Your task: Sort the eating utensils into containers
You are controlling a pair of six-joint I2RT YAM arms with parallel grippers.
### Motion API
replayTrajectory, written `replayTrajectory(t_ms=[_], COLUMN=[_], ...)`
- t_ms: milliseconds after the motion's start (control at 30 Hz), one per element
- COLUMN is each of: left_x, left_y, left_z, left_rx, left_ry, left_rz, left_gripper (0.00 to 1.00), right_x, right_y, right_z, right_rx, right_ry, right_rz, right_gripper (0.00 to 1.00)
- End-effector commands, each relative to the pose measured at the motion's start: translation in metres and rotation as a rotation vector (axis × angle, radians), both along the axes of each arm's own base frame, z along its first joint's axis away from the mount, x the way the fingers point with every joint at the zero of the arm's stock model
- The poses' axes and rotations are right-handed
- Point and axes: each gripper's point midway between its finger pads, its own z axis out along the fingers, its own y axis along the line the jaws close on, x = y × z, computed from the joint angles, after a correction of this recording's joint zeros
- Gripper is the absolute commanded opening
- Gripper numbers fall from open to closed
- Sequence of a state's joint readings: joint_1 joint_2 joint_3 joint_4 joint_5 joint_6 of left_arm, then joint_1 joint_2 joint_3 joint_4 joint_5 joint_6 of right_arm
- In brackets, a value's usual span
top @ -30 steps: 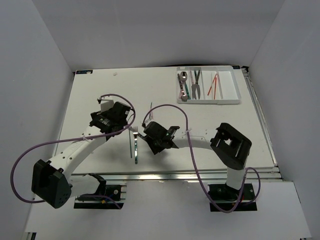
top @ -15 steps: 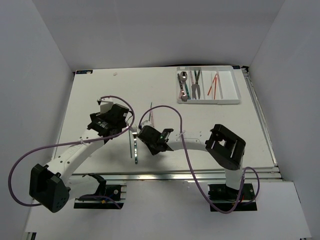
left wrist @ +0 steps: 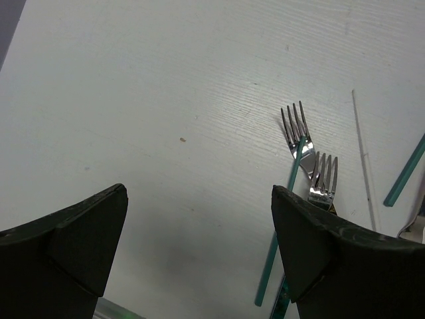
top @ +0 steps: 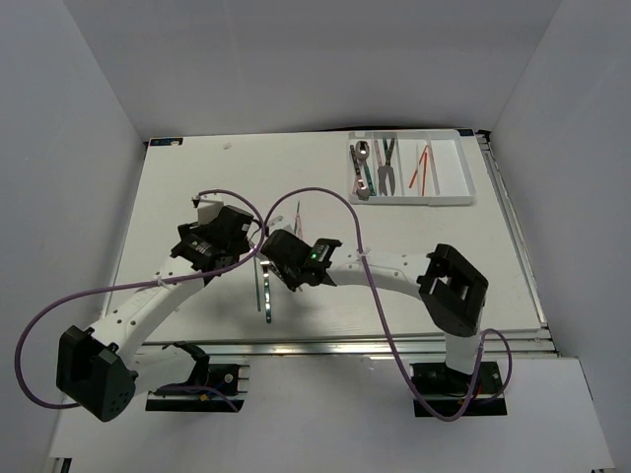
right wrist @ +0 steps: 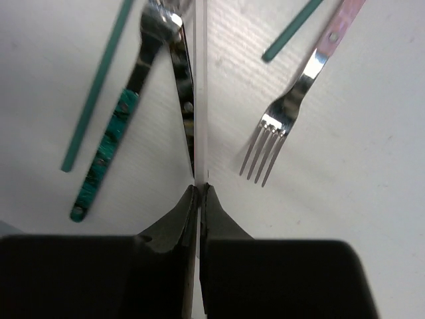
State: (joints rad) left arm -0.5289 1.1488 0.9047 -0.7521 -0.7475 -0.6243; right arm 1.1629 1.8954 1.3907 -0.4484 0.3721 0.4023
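While the left claw (left wrist: 199,194) hangs over the table (top: 187,177) with its two dark fingers (left wrist: 73,246) spread wide and nothing between them, the right claw (right wrist: 199,189) is pinched tight on a pale chopstick (right wrist: 201,93). That thin stick runs straight out from between the right fingertips and is held up above the tabletop. It is over the near half of the table, well apart from the white tray (top: 469,172) at the far right corner.

Loose cutlery lies around the stick. Just to its left is a dark shiny piece (right wrist: 184,86) whose kind I cannot tell. Beside that is a teal-handled fork (right wrist: 106,159), and farther left a thin teal chopstick (right wrist: 99,80). To the right lies a pink-handled fork (right wrist: 275,136), apart from the stick, its tines pointing toward the claw. The end of a second teal chopstick (right wrist: 292,30) shows beyond it.

From the left wrist, the tines of the teal-handled fork sit just beside those of another fork (left wrist: 297,129), and the thin teal chopstick runs down from that fork's tines.

The tray's left slot holds a spoon (top: 363,153), the next slot holds more metal utensils (top: 386,166), and a slot farther right holds red chopsticks (top: 424,168).
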Motion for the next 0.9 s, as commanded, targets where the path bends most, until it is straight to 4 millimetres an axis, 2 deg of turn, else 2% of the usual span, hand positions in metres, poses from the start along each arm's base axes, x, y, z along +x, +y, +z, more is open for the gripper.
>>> replayTrajectory(t_ms=[0,67,133,167,233,267,333,367,433,467,500,533,567,600,633,667,700,733,767,800,867], left_x=[-0.001,-0.001,-0.001,-0.001,-0.001,-0.001,-0.001,-0.001,0.0,0.0,0.0,0.0,0.0,0.0,0.0,0.0,0.0,0.0,0.0,0.0,0.0], left_y=[0.001,0.001,0.001,0.001,0.001,0.001,-0.001,-0.001,-0.002,-0.002,-0.002,-0.003,-0.003,-0.003,-0.003,-0.003,-0.003,-0.003,-0.003,-0.004,-0.004], left_z=[0.007,0.007,0.007,0.007,0.007,0.006,0.006,0.005,0.004,0.004,0.002,0.001,0.0,0.0,-0.002,-0.003,-0.004,-0.005,-0.006,-0.006,-0.007], left_rx=[-0.016,-0.016,-0.016,-0.016,-0.017,-0.018,-0.022,-0.022,-0.022,-0.021,-0.02,-0.021,-0.019,-0.018,-0.014,-0.01,-0.009,-0.007,-0.006,-0.008,-0.011], left_ry=[-0.033,-0.035,-0.035,-0.034,-0.036,-0.035,-0.033,-0.03,-0.027,-0.024,-0.021,-0.018,-0.014,-0.013,-0.005,0.0,0.002,0.007,0.008,0.009,0.01], left_rz=[-0.004,-0.004,-0.004,-0.004,-0.006,-0.007,-0.014,-0.017,-0.018,-0.02,-0.021,-0.024,-0.025,-0.025,-0.025,-0.025,-0.025,-0.025,-0.026,-0.028,-0.032], left_gripper=[0.98,0.98,0.98,0.98,0.98,0.98,0.98,0.98,0.98,0.98,0.98,0.98,0.98,0.98,0.98,0.98,0.98,0.98,0.98,0.98,0.98], right_x=[0.024,0.038,0.068,0.091,0.121,0.15,0.182,0.208,0.24,0.262,0.276,0.297,0.313,0.324,0.335,0.355,0.365,0.381,0.387,0.394,0.406], right_y=[-0.002,-0.012,-0.035,-0.056,-0.081,-0.111,-0.141,-0.176,-0.201,-0.227,-0.24,-0.248,-0.273,-0.282,-0.291,-0.306,-0.312,-0.324,-0.33,-0.336,-0.346], right_z=[0.056,0.061,0.071,0.075,0.093,0.099,0.106,0.107,0.105,0.09,0.085,0.104,0.101,0.077,0.078,0.094,0.074,0.088,0.084,0.067,0.06], right_rx=[0.071,0.071,0.083,0.082,0.106,0.089,0.087,0.062,0.051,0.009,-0.009,0.01,-0.001,-0.025,-0.024,-0.005,-0.022,-0.005,-0.012,-0.036,-0.047], right_ry=[-0.097,-0.106,-0.116,-0.129,-0.183,-0.215,-0.247,-0.261,-0.274,-0.267,-0.266,-0.304,-0.301,-0.252,-0.255,-0.296,-0.266,-0.302,-0.299,-0.282,-0.293], right_rz=[-0.037,-0.061,-0.124,-0.182,-0.242,-0.294,-0.363,-0.419,-0.449,-0.467,-0.488,-0.504,-0.542,-0.55,-0.564,-0.596,-0.603,-0.63,-0.641,-0.638,-0.631], right_gripper=[0.0,0.0,0.0,0.0,0.0,0.0,0.0,0.0,0.0,0.0,0.0,0.0,0.0,0.0,0.0,0.0,0.0,0.0,0.0,0.0,0.0])
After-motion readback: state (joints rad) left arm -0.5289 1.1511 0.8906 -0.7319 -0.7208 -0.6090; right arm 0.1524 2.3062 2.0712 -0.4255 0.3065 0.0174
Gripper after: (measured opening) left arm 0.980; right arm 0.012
